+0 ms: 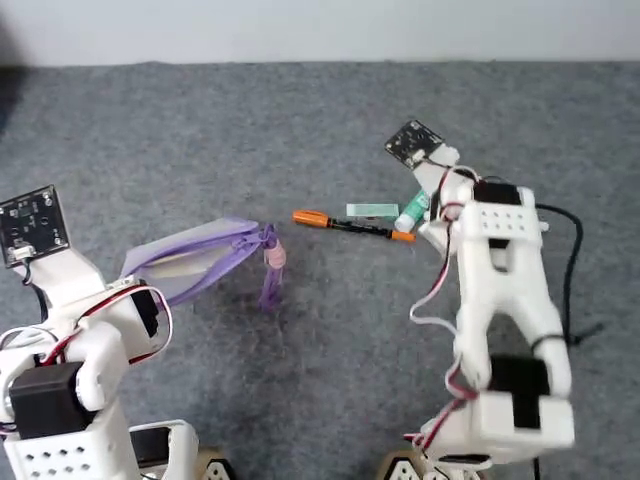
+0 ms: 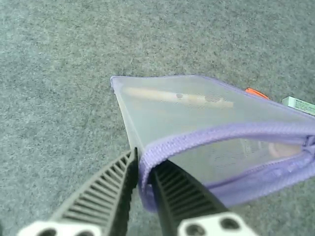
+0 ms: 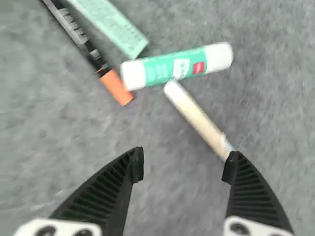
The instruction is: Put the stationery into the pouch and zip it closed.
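Observation:
The translucent pouch (image 1: 195, 255) with purple zip trim is lifted at one corner, its mouth gaping. My left gripper (image 2: 143, 172) is shut on its zip edge. A pale stick (image 2: 177, 97) shows through the pouch wall. My right gripper (image 3: 184, 164) stands open just above the mat, over the stationery. Ahead of its fingertips lie a green and white glue stick (image 3: 177, 66), a cream pencil-like stick (image 3: 197, 120), a black pen with orange caps (image 3: 93, 54) and a flat green piece (image 3: 108, 22). The pen (image 1: 350, 225) lies between pouch and right arm.
A grey mat (image 1: 300, 120) covers the table. A pink zip pull and purple strap (image 1: 272, 262) hang off the pouch's far end. Both arm bases (image 1: 480, 420) stand at the near edge. Open mat lies beyond the stationery.

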Robot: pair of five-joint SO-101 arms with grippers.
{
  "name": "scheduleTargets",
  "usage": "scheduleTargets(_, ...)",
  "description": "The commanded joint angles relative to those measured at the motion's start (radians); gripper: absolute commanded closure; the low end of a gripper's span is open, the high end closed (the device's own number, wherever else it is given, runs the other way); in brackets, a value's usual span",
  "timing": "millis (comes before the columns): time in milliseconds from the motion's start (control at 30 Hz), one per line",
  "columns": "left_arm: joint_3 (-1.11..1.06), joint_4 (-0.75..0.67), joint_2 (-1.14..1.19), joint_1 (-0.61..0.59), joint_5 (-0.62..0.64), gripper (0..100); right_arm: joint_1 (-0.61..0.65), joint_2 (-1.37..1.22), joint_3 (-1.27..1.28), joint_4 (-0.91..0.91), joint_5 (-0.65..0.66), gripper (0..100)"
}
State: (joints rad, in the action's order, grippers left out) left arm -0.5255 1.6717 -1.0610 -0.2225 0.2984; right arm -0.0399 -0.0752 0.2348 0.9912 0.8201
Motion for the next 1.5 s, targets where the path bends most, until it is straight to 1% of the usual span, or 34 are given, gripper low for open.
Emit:
scheduleTargets(0,0.031,-0.005,-0.002,-0.006,0.006,99,-0.010,-0.125,-0.146,-0.031,0.048,73.4)
scheduleTargets(233,0.031,-0.005,-0.002,-0.008,0.006,99,-0.021,-0.420,-0.373,-0.024,0.052,73.4)
scheduleTargets(367,0.031,-0.005,0.000,-0.008,0.008,99,-0.022,-0.533,-0.422,-0.016,0.052,73.9)
scheduleTargets(433,0.031,-0.005,0.000,-0.008,0.008,99,-0.022,-0.541,-0.423,0.010,0.049,79.1)
scheduleTargets(567,0.031,-0.005,0.000,-0.008,0.008,99,-0.022,-0.538,-0.423,0.031,0.048,99.4)
scheduleTargets(667,0.031,-0.005,0.000,-0.008,0.008,99,-0.039,-0.532,-0.423,0.033,0.048,96.4)
scheduleTargets(733,0.031,-0.005,0.000,-0.008,0.008,99,-0.045,-0.510,-0.422,0.035,0.048,99.5)
scheduleTargets(833,0.031,-0.005,0.000,-0.008,0.008,99,-0.053,-0.446,-0.419,0.047,0.043,99.2)
scheduleTargets(900,0.031,-0.005,0.000,-0.008,0.008,99,-0.061,-0.383,-0.419,0.090,-0.012,99.1)
scheduleTargets(1167,0.031,0.000,-0.006,-0.008,0.008,99,-0.028,-0.039,-0.419,0.369,-0.367,99.1)
scheduleTargets(1300,0.031,0.002,-0.008,-0.008,0.009,99,0.008,0.142,-0.417,0.518,-0.509,99.1)
scheduleTargets(1467,0.031,0.002,-0.009,-0.009,0.011,99,0.120,0.372,-0.417,0.673,-0.666,99.1)
